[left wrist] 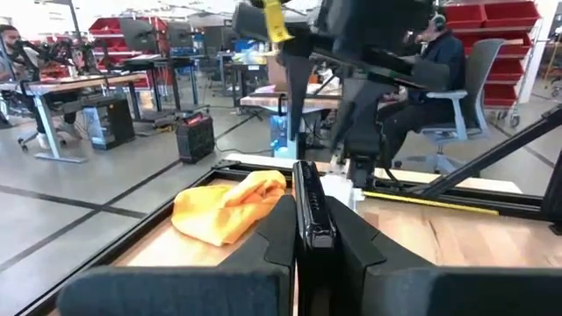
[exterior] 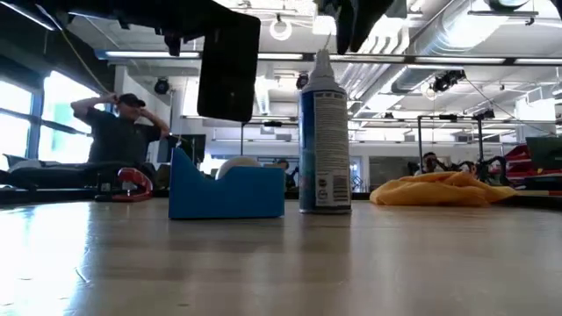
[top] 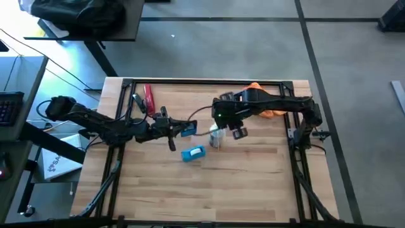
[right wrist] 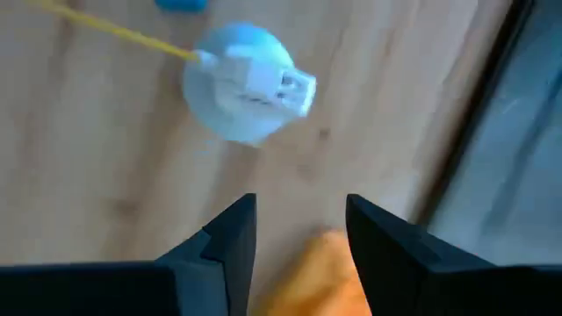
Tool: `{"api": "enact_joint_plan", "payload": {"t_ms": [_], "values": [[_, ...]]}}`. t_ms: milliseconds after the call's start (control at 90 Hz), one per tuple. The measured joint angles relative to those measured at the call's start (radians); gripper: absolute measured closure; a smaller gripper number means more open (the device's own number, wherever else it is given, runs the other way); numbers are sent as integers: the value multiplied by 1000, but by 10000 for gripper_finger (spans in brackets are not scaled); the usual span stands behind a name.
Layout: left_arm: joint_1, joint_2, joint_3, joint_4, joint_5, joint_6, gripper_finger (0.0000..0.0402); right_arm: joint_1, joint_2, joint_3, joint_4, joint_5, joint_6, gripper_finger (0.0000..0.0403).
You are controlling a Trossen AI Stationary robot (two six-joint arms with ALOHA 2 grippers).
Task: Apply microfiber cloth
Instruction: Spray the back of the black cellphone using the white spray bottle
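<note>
my right gripper hangs open and empty above the spray can; the orange cloth lies right and farther back. my left gripper clamps the phone.

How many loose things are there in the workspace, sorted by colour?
Orange: 1, the microfiber cloth
Blue: 1, the tape dispenser
White and blue: 1, the spray can
Red: 1, the red tool
Black: 1, the phone, held in the left hand
Total: 5
</note>
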Motion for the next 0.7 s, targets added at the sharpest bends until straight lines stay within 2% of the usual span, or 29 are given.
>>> {"api": "enact_joint_plan", "payload": {"t_ms": [178, 267, 422, 700], "values": [[0, 0, 0, -1, 1, 9, 389, 0, 5, -2, 41, -59, -478, 261], [0, 0, 0, -3, 1, 11, 389, 0, 5, -2, 99, -88, -631, 261], [0, 0, 0, -8, 2, 17, 389, 0, 16, -2, 162, -179, -732, 261], [0, 0, 0, -36, 1, 15, 389, 0, 48, -4, 122, -171, -799, 261]]}}
